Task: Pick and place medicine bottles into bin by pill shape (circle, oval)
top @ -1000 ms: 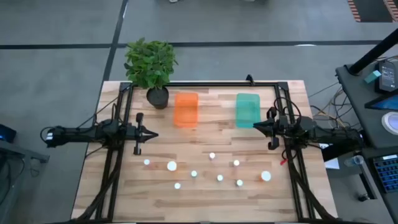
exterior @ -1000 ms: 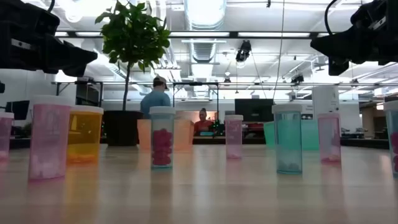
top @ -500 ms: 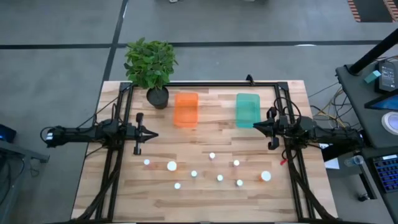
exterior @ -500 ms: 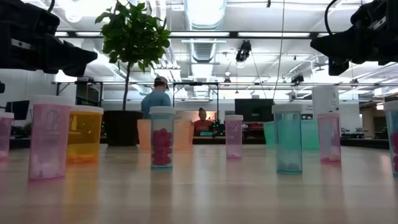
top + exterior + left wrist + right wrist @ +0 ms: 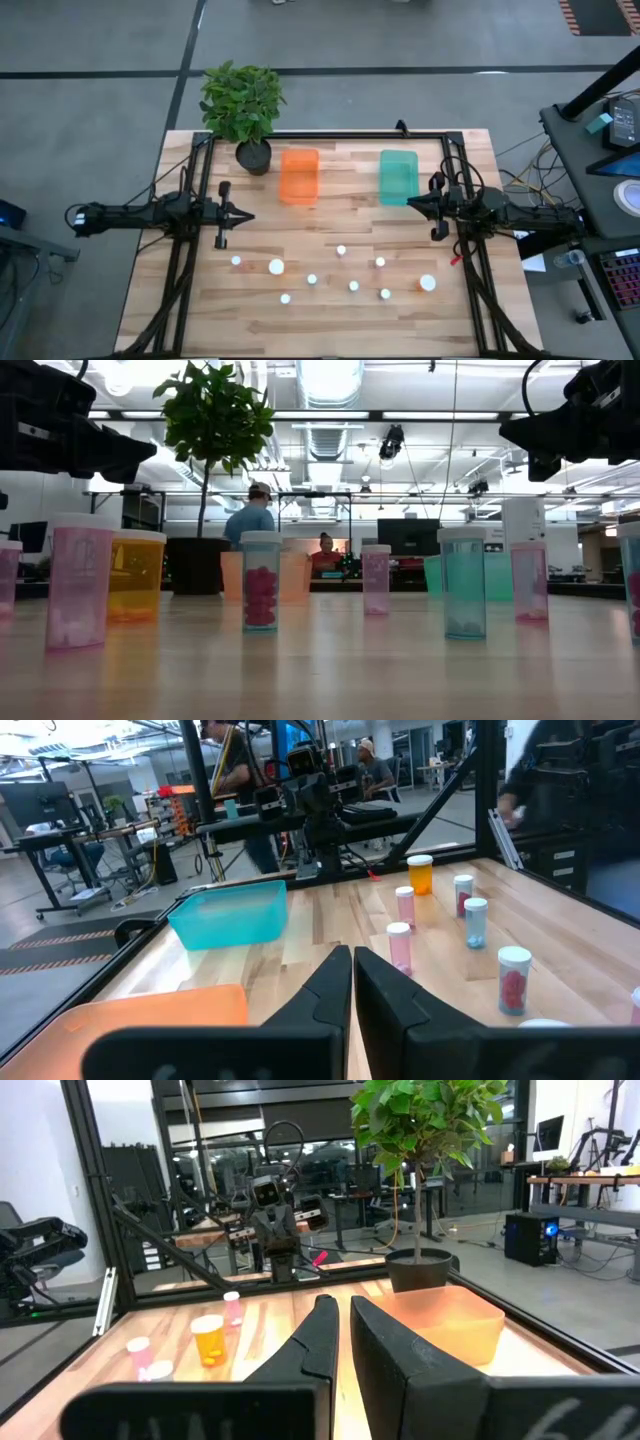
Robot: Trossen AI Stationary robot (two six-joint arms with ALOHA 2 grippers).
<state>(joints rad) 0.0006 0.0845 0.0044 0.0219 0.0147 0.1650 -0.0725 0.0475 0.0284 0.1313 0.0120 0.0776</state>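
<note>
Medicine bottles (image 5: 341, 250) stand upright, long axes vertical and white caps up, scattered across the lower middle of the high view's table (image 5: 330, 325), well apart so we can reach each one. Sorting has not begun, we judge: the orange tub (image 5: 299, 175) and teal tub (image 5: 398, 176) wait above them. Our left gripper (image 5: 247, 215) at middle left and right gripper (image 5: 408, 201) at middle right hang pinched closed, holding nothing.
</note>
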